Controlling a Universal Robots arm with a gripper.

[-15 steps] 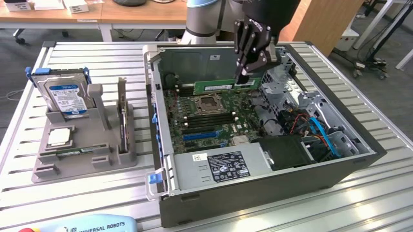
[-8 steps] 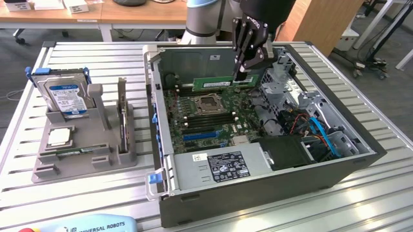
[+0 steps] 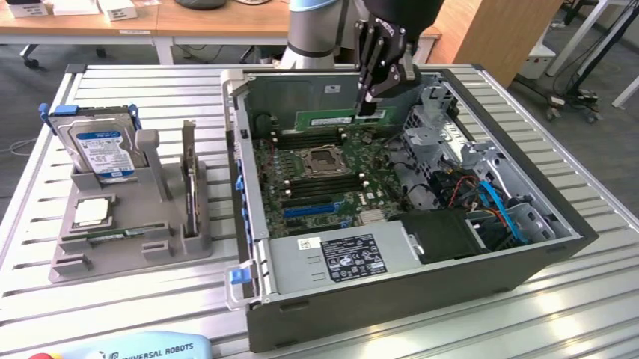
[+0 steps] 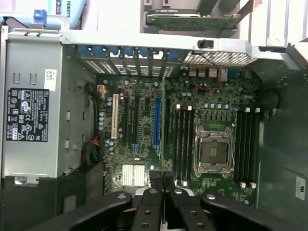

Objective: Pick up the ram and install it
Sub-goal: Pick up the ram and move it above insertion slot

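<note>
Fingers (image 3: 370,86) pinch the ram (image 3: 328,118) tight above the open computer case (image 3: 399,314), toward the surface's far edge. Best to keep it level, line it up with a memory slot (image 4: 183,144), and press straight down.

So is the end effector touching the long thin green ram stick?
Touching. The exterior view shows the end effector closed on the long thin green ram stick.
</note>
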